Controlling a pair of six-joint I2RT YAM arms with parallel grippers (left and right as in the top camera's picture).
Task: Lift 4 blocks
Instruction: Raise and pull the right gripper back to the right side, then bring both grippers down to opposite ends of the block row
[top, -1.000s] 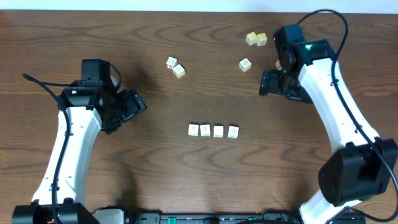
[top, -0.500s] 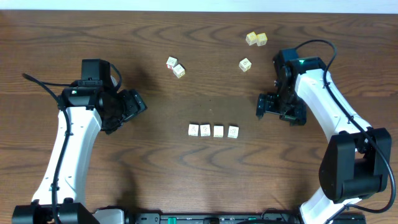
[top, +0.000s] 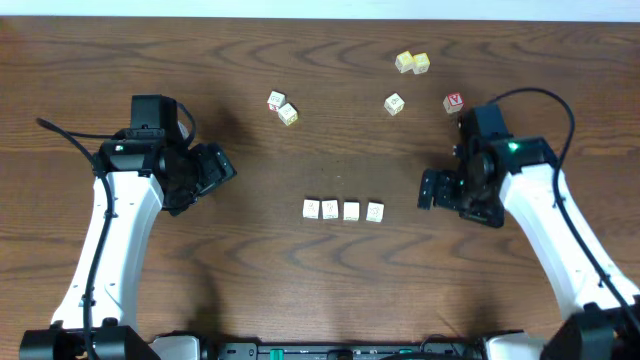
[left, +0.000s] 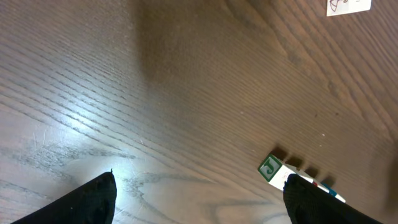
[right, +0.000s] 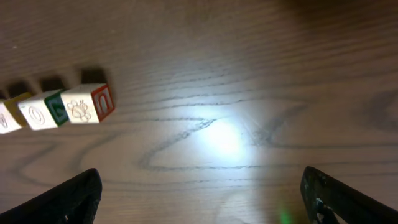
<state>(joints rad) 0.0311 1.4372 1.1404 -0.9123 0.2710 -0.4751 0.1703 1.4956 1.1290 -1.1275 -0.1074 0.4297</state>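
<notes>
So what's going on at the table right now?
Nothing is lifted yet. The four small pale wooden alphabet cubes lie in a row in the middle of the dark wooden table. The right gripper is open and empty, level with the row's end on its side but not touching it. The left gripper is also open and empty, farther off on the other side.

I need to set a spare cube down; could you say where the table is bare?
Bare: between the left gripper and the four blocks, and in front of that row. Crowded: upper right, around the yellow cubes and right gripper.
</notes>
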